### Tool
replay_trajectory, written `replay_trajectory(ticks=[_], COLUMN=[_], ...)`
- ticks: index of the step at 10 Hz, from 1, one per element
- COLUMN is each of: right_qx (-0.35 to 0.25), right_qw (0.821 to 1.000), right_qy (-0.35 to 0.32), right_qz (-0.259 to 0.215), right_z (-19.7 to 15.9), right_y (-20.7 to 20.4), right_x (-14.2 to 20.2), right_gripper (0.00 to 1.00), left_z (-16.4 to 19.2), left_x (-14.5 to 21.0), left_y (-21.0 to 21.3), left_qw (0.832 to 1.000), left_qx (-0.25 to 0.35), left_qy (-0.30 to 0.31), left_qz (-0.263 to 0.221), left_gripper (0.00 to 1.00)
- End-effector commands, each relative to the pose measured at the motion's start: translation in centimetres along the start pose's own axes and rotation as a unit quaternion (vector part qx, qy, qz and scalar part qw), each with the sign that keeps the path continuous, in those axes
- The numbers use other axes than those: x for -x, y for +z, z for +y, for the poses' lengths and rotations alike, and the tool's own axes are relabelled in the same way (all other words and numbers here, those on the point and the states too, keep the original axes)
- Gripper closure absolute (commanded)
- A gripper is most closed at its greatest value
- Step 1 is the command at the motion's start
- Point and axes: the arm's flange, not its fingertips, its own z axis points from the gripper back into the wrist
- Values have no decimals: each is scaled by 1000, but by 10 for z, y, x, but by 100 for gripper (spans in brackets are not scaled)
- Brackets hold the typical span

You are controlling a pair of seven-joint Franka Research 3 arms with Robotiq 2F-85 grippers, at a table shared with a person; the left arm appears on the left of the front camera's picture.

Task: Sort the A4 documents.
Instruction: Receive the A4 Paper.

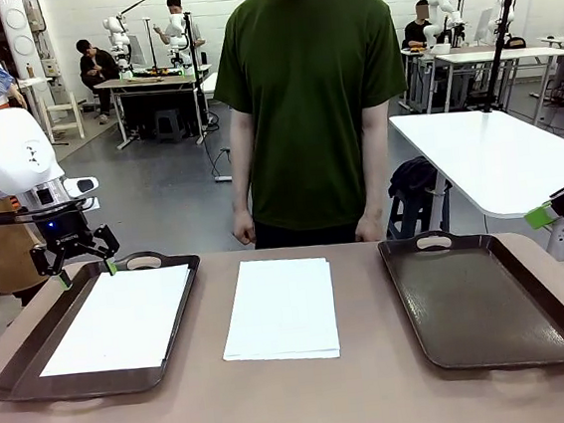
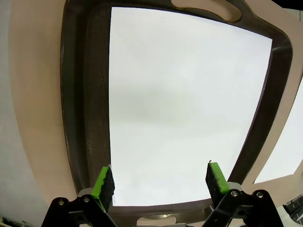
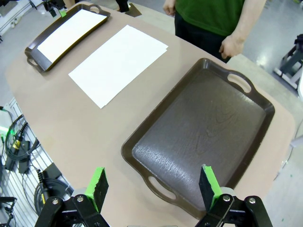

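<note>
A stack of white A4 documents (image 1: 281, 307) lies in the middle of the table, between two dark brown trays. One sheet (image 1: 122, 317) lies flat in the left tray (image 1: 18, 372). My left gripper (image 1: 85, 262) hovers open over that sheet, holding nothing. The left wrist view looks down on the sheet (image 2: 184, 109) between the open left gripper's (image 2: 161, 182) green pads. My right gripper (image 3: 154, 184) is open and empty, high above the near end of the bare right tray (image 3: 203, 127). Its green pad (image 1: 540, 215) shows at the right edge of the front view.
A person in a green shirt (image 1: 310, 89) stands at the far edge, hands (image 3: 232, 45) hanging by the sides. The right tray (image 1: 485, 297) holds nothing. Bare tabletop (image 1: 300, 400) runs along the near edge. Cables (image 3: 19, 151) hang beside the table.
</note>
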Motion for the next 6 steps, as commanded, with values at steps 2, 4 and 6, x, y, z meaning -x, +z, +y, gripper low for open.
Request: replay_trajectory(ticks=[2, 4, 6], right_qx=[-9, -9, -9], right_qw=[1000, 1000, 1000], right_qy=[0, 0, 0], right_qz=[-3, -3, -3], right_z=[0, 0, 0], right_y=[-2, -2, -2], right_x=[0, 0, 0], right_gripper=[0, 0, 0], left_z=[0, 0, 0], left_x=[-1, -1, 0], left_y=[1, 1, 0], left_qw=[1000, 1000, 1000], left_qx=[-9, -9, 0], left_qy=[-4, -4, 0], left_qz=[-5, -5, 0], left_gripper=[0, 0, 0])
